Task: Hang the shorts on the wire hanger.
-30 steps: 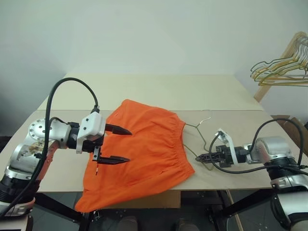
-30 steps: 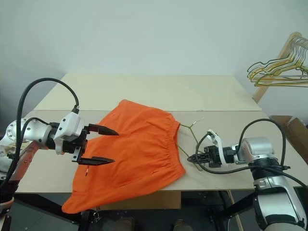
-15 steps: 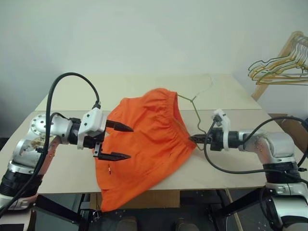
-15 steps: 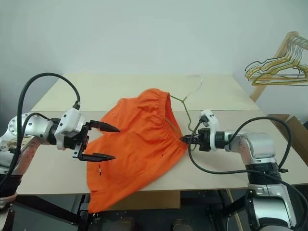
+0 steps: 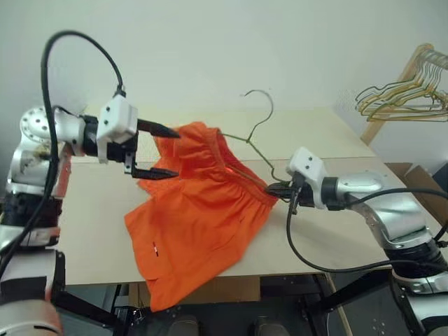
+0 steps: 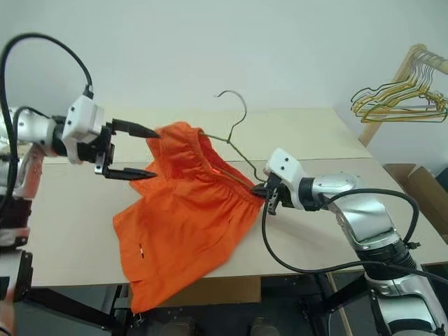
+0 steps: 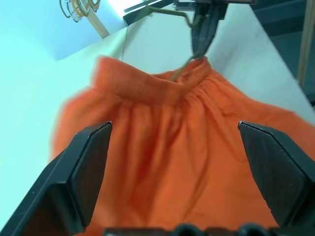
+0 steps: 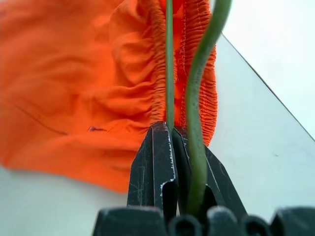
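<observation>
The orange shorts [image 5: 203, 210] hang by their waistband from the wire hanger [image 5: 261, 161], with the legs trailing over the table's front edge. The hanger is tilted up off the table, hook [image 5: 260, 105] uppermost. My right gripper [image 5: 271, 189] is shut on the hanger's lower right corner; in the right wrist view the wire [image 8: 169, 59] runs out from between its shut fingers [image 8: 157, 167] into the gathered waistband [image 8: 162, 88]. My left gripper [image 5: 176, 152] is open at the waistband's left end, one finger above and one below the fabric edge, with orange cloth [image 7: 167, 147] in front of its fingers [image 7: 88, 167].
A beige table [image 5: 84, 224] carries the work. At the far right a wooden rack holds a bunch of yellow-gold and green hangers [image 5: 399, 98]. A cardboard box [image 6: 420, 196] stands on the floor at the right.
My right gripper has lifted and rolled the hanger upright, pulling the waistband up off the table. My left gripper, still open, has risen and moved up to the waistband's left end.
</observation>
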Robot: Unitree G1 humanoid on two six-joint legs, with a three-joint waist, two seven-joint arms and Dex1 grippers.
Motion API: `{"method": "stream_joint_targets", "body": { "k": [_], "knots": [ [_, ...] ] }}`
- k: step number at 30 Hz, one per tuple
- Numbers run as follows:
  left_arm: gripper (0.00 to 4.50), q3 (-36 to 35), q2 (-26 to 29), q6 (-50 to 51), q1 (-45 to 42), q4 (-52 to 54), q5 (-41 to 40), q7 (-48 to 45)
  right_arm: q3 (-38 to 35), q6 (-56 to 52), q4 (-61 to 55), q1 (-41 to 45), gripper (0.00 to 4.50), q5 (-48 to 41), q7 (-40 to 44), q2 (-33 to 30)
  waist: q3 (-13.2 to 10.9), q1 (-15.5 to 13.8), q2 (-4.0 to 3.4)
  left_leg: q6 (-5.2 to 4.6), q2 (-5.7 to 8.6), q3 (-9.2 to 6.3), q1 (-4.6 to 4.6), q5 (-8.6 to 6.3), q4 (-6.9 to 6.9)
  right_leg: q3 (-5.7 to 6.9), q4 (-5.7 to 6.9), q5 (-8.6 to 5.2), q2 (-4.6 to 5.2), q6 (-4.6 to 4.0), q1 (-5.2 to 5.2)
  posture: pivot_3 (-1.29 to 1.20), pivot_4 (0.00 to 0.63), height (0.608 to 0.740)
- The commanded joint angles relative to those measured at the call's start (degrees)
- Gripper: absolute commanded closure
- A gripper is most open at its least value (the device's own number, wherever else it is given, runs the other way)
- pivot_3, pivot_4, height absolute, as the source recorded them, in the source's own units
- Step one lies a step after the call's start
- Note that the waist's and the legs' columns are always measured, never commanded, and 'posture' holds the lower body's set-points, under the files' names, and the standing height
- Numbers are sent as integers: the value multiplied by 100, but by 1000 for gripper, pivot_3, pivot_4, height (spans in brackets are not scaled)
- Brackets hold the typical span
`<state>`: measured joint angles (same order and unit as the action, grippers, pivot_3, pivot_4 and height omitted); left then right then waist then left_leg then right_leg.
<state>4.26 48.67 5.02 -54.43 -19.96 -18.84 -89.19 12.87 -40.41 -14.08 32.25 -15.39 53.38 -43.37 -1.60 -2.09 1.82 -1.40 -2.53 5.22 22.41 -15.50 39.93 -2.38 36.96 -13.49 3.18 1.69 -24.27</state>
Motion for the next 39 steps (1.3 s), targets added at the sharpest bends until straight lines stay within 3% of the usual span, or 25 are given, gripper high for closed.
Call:
{"method": "stream_joint_targets", "body": {
  "k": [1, 9, 20, 24, 35, 39],
  "knots": [
    [38, 270, -286, -708, -821, -915, 435, -277, 81, 378, 15, 274, 4500, 173, 207, -50, 0, -2, 0, 0, 1, 0, 1, 0, 2, 0, 0, 0, 0, 0, 1, 73, 0, 740],
    [38, 1745, -600, -1782, -1648, -2411, 603, -331, 247, 505, 167, 535, 4500, 313, 591, -78, 0, 17, 0, -4, 0, -1, 5, -3, 4, -4, 2, 0, 0, 1, -5, 58, 0, 740],
    [38, 2459, -736, -2673, -1863, -3345, 1142, -331, 262, 334, 91, 631, 4500, 362, 786, -134, 0, 123, 0, -9, 0, -7, 34, -5, 18, 0, 3, 0, 1, 1, -24, 41, 0, 740],
    [843, 2344, -888, -2985, -1878, -3537, 1435, -331, 300, 268, 49, 647, 4500, 401, 838, -193, 0, 132, 0, -10, -1, -8, 37, -6, 23, 2, 4, 0, 2, 2, -24, 39, 0, 740],
    [4435, 2519, -960, -2983, -1905, -3490, 1259, -331, 487, -328, -200, 810, 4500, 574, 771, -323, 0, 145, 0, -14, -2, -12, 46, -8, 33, 4, 8, 1, 3, 4, -31, 33, 0, 740],
    [4478, 2594, -948, -2931, -1870, -3441, 1159, -331, 523, -408, -268, 854, 4500, 590, 759, -356, 0, 145, 0, -14, -2, -12, 47, -8, 35, 4, 11, 1, 3, 4, -33, 28, 0, 740]
  ]
}}
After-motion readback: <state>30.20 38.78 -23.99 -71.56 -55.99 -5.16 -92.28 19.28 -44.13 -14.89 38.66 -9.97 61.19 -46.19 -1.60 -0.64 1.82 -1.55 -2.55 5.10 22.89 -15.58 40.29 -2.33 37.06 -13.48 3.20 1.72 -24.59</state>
